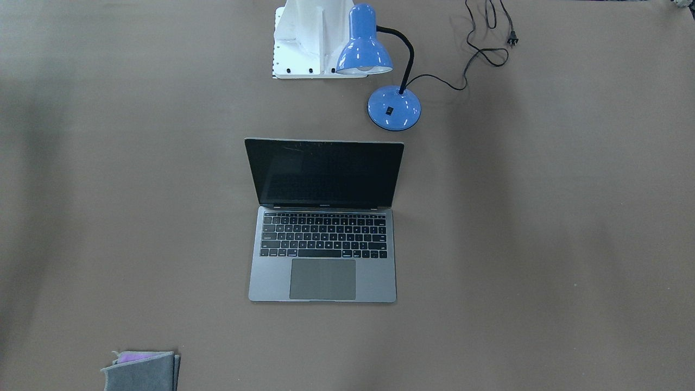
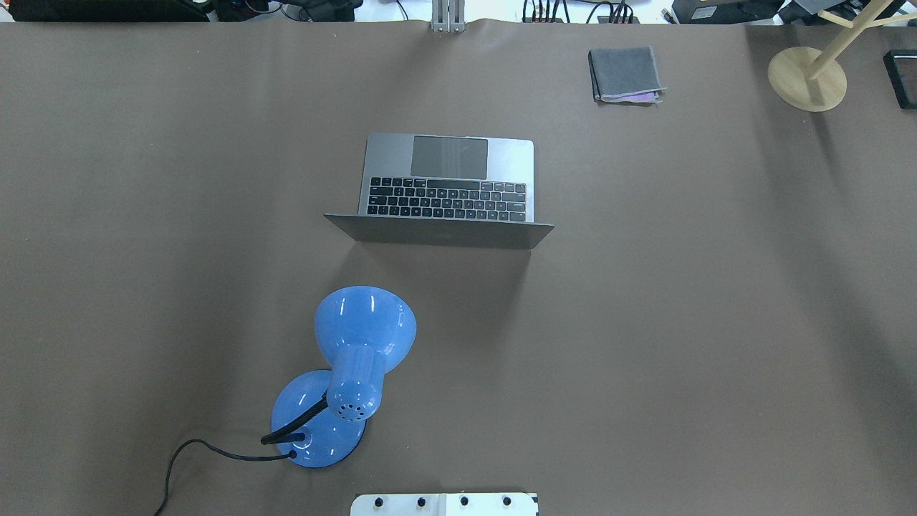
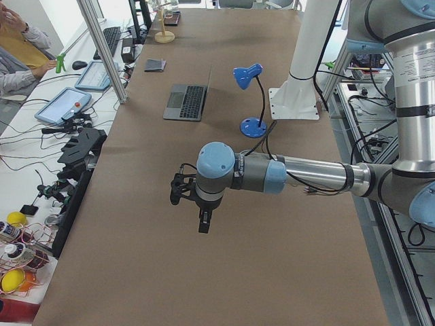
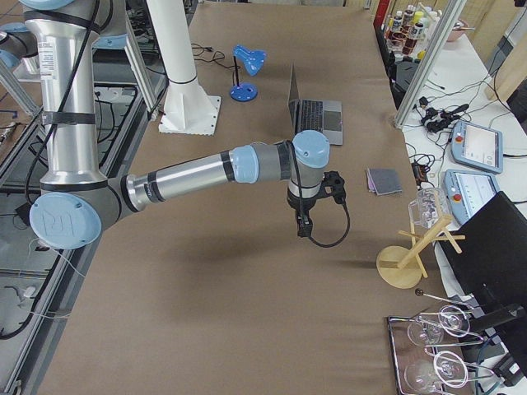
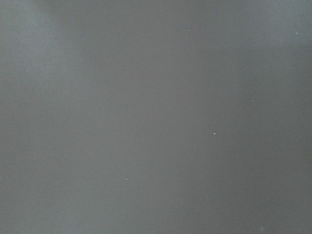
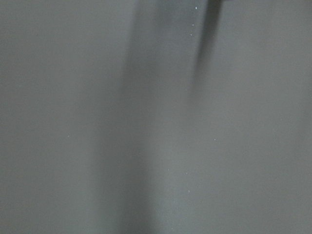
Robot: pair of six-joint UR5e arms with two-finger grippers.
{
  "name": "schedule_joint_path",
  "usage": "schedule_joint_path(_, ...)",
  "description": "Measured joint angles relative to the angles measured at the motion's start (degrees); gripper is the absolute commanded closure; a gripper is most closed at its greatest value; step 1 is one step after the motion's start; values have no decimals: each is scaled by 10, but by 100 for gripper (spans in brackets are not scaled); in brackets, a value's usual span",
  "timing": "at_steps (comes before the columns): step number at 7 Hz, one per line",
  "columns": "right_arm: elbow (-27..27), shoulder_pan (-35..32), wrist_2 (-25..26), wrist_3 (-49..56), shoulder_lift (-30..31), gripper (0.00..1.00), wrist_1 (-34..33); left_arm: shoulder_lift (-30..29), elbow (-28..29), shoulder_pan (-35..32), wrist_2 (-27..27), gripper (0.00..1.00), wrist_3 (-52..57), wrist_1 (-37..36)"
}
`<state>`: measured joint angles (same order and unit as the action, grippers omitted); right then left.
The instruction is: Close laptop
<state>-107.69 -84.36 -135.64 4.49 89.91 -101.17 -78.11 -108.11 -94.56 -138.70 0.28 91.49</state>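
Observation:
The space-grey laptop (image 1: 322, 278) stands open in the middle of the table, its black screen upright and dark. The overhead view shows its keyboard and the back of its lid (image 2: 444, 168). It also shows small in the left side view (image 3: 187, 102) and the right side view (image 4: 317, 111). My left gripper (image 3: 204, 223) hangs over bare table far from the laptop; I cannot tell if it is open. My right gripper (image 4: 303, 224) hangs over the table at the other end, well short of the laptop; I cannot tell its state either. Both wrist views show only brown table.
A blue desk lamp (image 1: 393, 108) stands between the laptop and the robot base (image 1: 309, 38), its cord trailing off; it also shows overhead (image 2: 358, 344). A folded grey cloth (image 2: 625, 74) lies beyond the laptop. A wooden stand (image 2: 807, 77) is at the far right corner.

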Motion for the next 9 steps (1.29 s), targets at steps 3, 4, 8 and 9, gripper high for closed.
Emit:
schedule_joint_path(3, -4, 11, -42, 1, 4, 0, 1, -7, 14, 4, -36, 2, 0, 12)
schedule_joint_path(4, -9, 11, -47, -4, 3, 0, 1, -9, 16, 4, -40, 2, -8, 13)
schedule_joint_path(8, -68, 61, -21, -126, -1, 0, 26, -11, -7, 51, -39, 7, -178, 87)
schedule_joint_path(9, -102, 121, 13, -245, -2, 0, 71, -22, -27, 110, -23, 9, -296, 132)
